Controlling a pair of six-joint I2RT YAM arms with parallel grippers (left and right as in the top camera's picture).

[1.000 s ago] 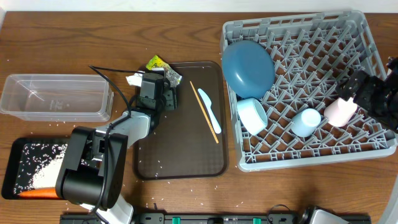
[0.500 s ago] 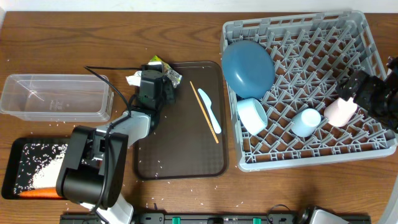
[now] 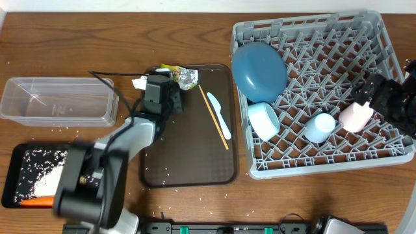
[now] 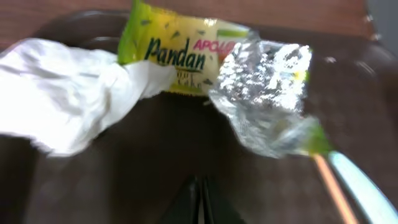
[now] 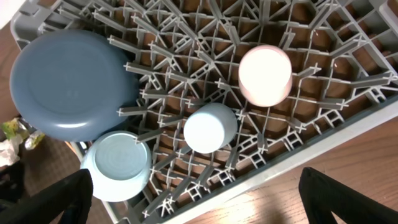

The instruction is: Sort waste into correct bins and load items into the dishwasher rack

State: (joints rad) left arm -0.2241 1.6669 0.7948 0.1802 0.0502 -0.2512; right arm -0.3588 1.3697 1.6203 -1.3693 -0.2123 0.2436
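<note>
At the top left corner of the brown serving tray [image 3: 188,156], seen from overhead, the left gripper [image 3: 174,91] has closed from the wider stance it had a second ago. The silvery wrapper [image 3: 188,77] now lies a little further right, and the yellow-green wrapper [image 3: 170,67] has flattened out. The crumpled white paper [image 3: 139,82] sits just left of them. The thin wooden chopstick [image 3: 213,117] and pale blue knife [image 3: 219,112] have not moved. They lie side by side, their long axes running from upper left to lower right. The clear tub [image 3: 58,101] and the black tray [image 3: 19,159], holding rice [image 3: 39,172] and a carrot [image 3: 36,201], stay at the left of the table.

In the left wrist view the jaws meet at the bottom edge with nothing between them. The wrappers lie just ahead, a glossy printed one and a creased foil one, touching each other.

In the right wrist view the right gripper [image 5: 196,202] stands wide above the grey lattice rack [image 5: 348,118]. The rack holds the round blue plate [image 5: 68,84], bowl [image 5: 115,165], light blue cup [image 5: 210,127] and pink cup [image 5: 265,74].
</note>
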